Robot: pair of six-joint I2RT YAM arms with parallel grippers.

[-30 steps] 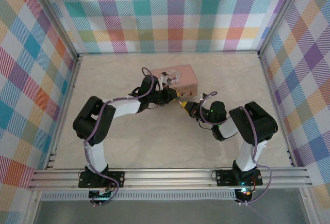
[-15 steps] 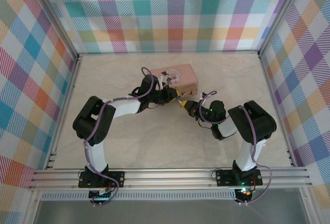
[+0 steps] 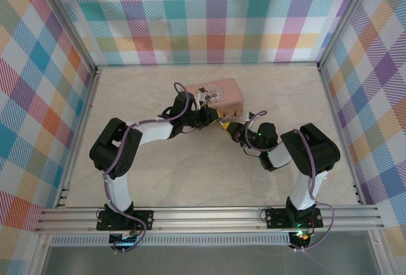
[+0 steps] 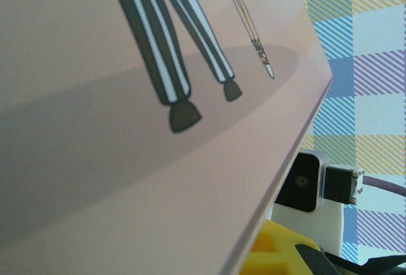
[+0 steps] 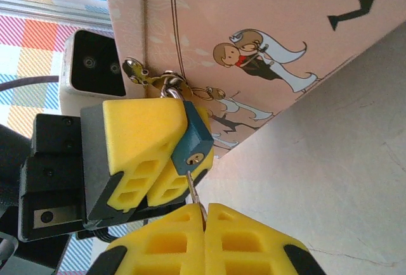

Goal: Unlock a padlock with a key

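The padlock (image 5: 194, 137), a small lock with a blue-teal body, hangs at the middle of the pink tin's front side. Its silvery shackle (image 5: 169, 91) is threaded through the brassy hasp (image 5: 136, 68) on the tin's side wall.

The left tool (image 3: 214, 118) reaches in at that same spot on the tin. Its yellow fingers (image 5: 136, 135) are clamped on the lock body, one on each flat face. This grip probably serves to stop the lock swinging on the hasp and to turn its keyhole end away from the tin, toward the other arm.

The right tool (image 5: 204, 213) sits just off the tin's front, on the side away from the wall. Its fingers are pressed together on the bow of the key (image 5: 193, 189), and the thin blade points straight at the lock's underside. The blade tip meets the keyhole (how deep it sits I cannot tell). Holding the key in line with the lock looks deliberate, since a tilted blade would jam or push the lock aside.

The tin stands on the pale surface (image 5: 330, 180), and the lock hangs above the surface beside the tin's lower edge. The shackle looks closed, so I judge the turning of the key is not yet done. It will need a steady twist against the left tool's hold.
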